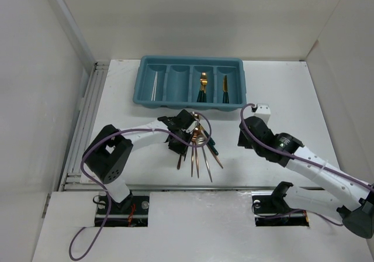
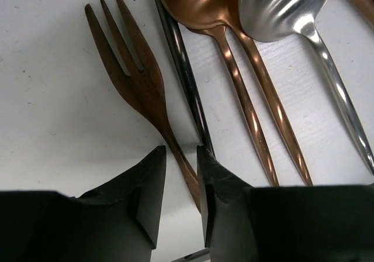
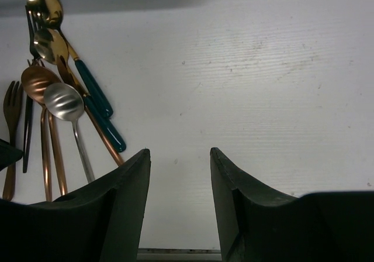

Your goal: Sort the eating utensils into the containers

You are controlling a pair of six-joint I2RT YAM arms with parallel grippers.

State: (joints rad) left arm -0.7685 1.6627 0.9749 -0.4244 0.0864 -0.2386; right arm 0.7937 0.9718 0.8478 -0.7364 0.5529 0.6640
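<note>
Left wrist: fork (image 2: 137,78) within left pincer (image 2: 181,150)

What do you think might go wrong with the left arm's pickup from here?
1. The left gripper straddles the handle of the brown fork, but a thin dark stick lies right beside it; closing may catch both.
2. The copper spoons lie close alongside; lifting could drag or scatter them.

Setting: robotics lab test cell. Evidence: white table (image 1: 280,98) walled by plain white panels (image 1: 35,86); aluminium rail (image 1: 87,116) along its left edge; loose purple cables (image 1: 87,238).
</note>
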